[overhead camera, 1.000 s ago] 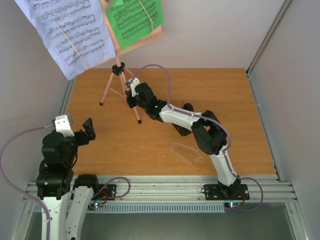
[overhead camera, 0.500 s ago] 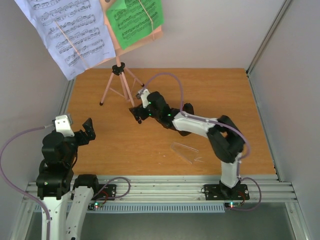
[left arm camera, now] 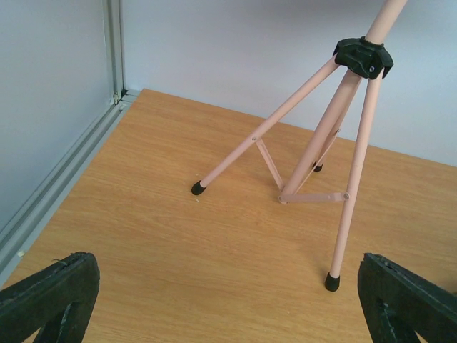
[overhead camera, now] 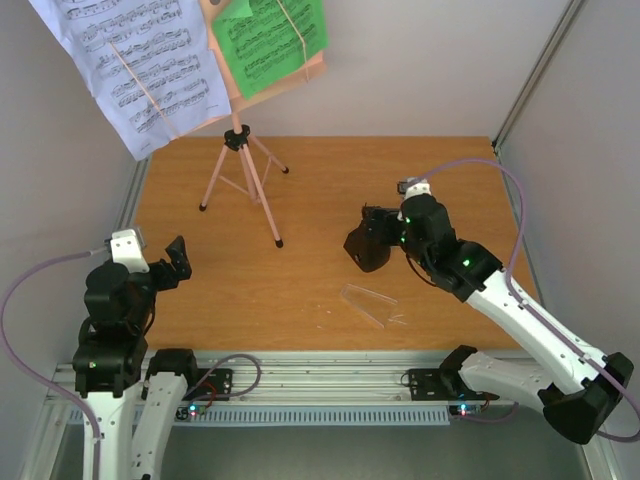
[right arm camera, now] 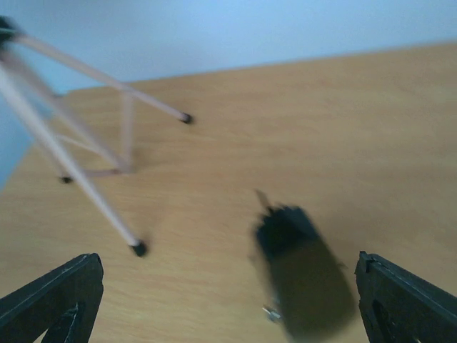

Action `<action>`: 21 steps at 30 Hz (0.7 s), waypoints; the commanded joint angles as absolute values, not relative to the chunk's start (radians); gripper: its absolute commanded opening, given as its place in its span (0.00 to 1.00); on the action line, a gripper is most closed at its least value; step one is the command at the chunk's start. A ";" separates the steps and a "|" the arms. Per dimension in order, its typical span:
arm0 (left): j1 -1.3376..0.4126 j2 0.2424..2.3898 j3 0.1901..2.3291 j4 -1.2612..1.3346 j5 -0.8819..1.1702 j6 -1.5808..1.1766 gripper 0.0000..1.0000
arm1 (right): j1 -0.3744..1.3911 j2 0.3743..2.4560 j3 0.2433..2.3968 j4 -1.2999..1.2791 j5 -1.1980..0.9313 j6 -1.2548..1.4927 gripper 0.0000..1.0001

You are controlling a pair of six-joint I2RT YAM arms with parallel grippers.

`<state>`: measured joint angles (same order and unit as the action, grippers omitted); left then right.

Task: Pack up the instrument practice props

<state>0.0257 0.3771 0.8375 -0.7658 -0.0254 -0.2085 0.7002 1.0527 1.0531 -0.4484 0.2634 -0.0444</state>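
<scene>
The pink tripod music stand (overhead camera: pixel 240 178) stands at the back left, with a white sheet (overhead camera: pixel 130 70) and a green sheet (overhead camera: pixel 268 40) of music on its desk. Its legs (left arm camera: pixel 314 143) fill the left wrist view. The black metronome (overhead camera: pixel 363 252) sits mid-table and shows blurred in the right wrist view (right arm camera: pixel 303 275). Its clear cover (overhead camera: pixel 372 303) lies apart, nearer the front edge. My right gripper (overhead camera: pixel 378 228) hovers open just behind the metronome, with nothing between its fingers (right arm camera: pixel 228 304). My left gripper (overhead camera: pixel 170 265) stays open and empty at the near left, facing the stand (left arm camera: pixel 228 300).
Grey walls close in the wooden table (overhead camera: pixel 450 190) on the left, back and right. An aluminium rail (overhead camera: pixel 330 375) runs along the front edge, with both arm bases bolted to it. The stand's nearest foot (left arm camera: pixel 332 282) rests ahead of my left fingers.
My right gripper opened beside the stand's front leg, then swung right and back to the metronome. The left arm and the stand have not moved.
</scene>
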 commanded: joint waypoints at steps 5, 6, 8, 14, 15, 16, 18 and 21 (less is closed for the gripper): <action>0.026 0.393 0.831 -0.726 -0.010 -0.204 0.99 | 0.597 1.182 1.059 -0.732 0.279 0.225 0.95; 0.026 0.390 0.831 -0.727 -0.011 -0.204 0.99 | 0.597 1.207 1.073 -0.731 0.276 0.238 0.94; 0.026 0.388 0.830 -0.729 -0.013 -0.205 1.00 | 0.596 1.244 1.093 -0.715 0.270 0.258 0.92; 0.026 0.386 0.828 -0.726 -0.005 -0.206 0.99 | 0.598 1.292 1.110 -0.644 0.261 0.287 0.88; 0.026 0.386 0.828 -0.724 -0.005 -0.206 0.99 | 0.597 1.301 1.116 -0.638 0.261 0.289 0.88; 0.026 0.387 0.828 -0.723 -0.005 -0.206 0.99 | 0.597 1.310 1.124 -0.633 0.258 0.290 0.88; 0.026 0.386 0.828 -0.723 -0.005 -0.207 0.99 | 0.601 1.333 1.141 -0.625 0.258 0.289 0.88; 0.026 0.383 0.828 -0.725 -0.005 -0.207 0.99 | 0.608 1.375 1.170 -0.631 0.304 0.283 0.88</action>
